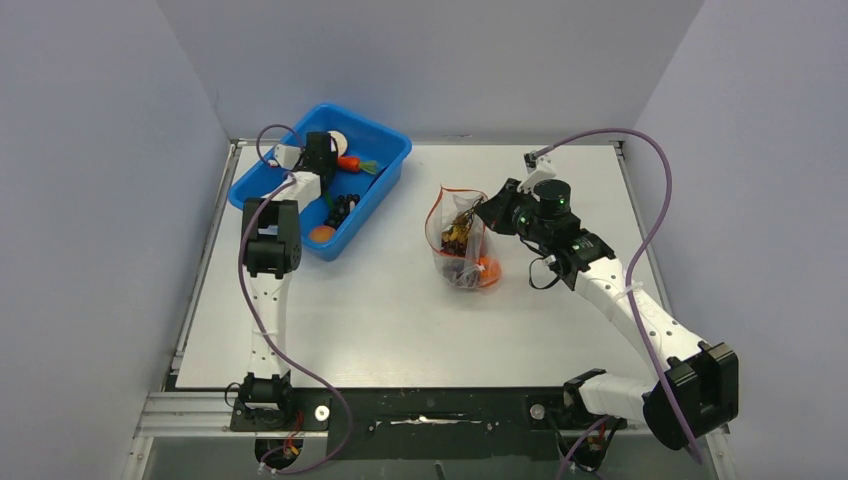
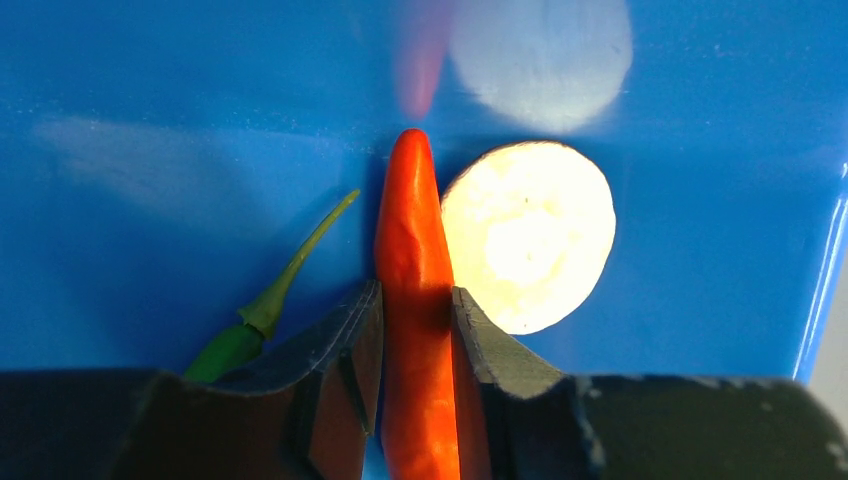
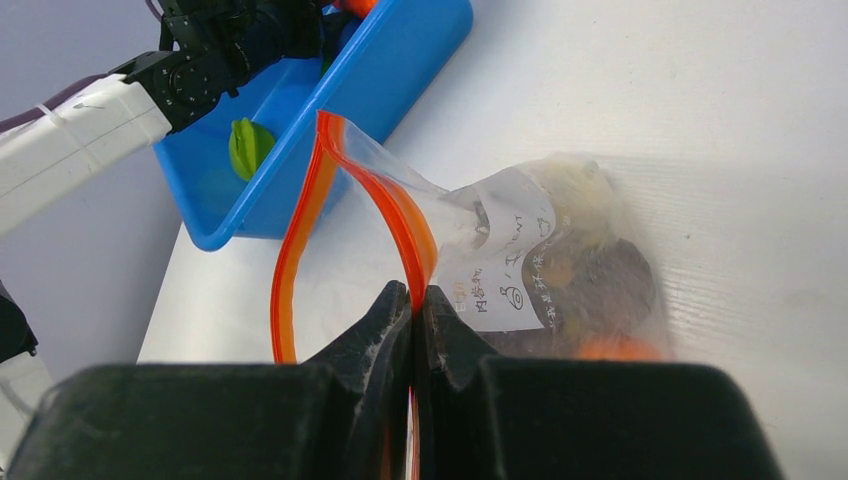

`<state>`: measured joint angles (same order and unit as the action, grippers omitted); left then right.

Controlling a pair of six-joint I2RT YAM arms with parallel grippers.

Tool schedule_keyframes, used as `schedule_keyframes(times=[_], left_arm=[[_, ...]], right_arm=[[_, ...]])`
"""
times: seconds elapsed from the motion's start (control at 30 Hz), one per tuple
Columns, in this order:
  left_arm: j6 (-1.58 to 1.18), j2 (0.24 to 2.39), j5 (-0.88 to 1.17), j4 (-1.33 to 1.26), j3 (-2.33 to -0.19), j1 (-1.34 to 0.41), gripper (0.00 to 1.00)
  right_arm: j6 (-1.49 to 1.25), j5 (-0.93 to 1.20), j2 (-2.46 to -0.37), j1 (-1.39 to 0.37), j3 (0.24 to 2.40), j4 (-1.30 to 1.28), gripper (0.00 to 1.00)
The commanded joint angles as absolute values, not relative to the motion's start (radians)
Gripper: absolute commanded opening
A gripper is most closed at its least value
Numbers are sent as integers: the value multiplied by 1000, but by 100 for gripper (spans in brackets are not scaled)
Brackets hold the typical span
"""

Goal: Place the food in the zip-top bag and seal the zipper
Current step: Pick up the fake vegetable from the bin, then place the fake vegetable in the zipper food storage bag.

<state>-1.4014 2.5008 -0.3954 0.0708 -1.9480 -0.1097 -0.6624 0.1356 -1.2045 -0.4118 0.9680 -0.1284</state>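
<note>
Left hand (image 2: pixel 415 297) clamped mid-body on orange carrot (image 2: pixel 410 220) inside blue bin (image 2: pixel 150 150); I judge it light, rigid, slick. Right hand (image 3: pixel 413 300), right of bin, pinched on zipper (image 3: pixel 290 260) of floppy bag (image 3: pixel 500 250).

The orange carrot (image 2: pixel 410 220) is clamped in the left end effector (image 2: pixel 415 300), tip pointing away. The clear zip-top bag (image 3: pixel 500 215) gapes open, its red-orange zipper (image 3: pixel 290 250) pinched by the right end effector (image 3: pixel 413 305), with food pieces (image 3: pixel 600 275) inside just beyond.
</note>
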Motion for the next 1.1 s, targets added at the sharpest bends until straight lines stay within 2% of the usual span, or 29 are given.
schedule_keyframes(times=[0.0,0.23,0.67,1.07], left_arm=[[-1373,2410,-406,42,-1939,-112,15],[-1311,2222,-436,-167,-1708,-115,12],[-1141,1860,-479,-353,-1333,-115,9],[-893,1503,-364,-393,-1058,-137,8]], right_arm=[[-674,135,-1168,-408,980,-55,0],[-672,129,-1198,-405,966,-70,0],[-681,139,-1160,-426,992,-153,0],[-723,115,-1140,-549,986,-140,0]])
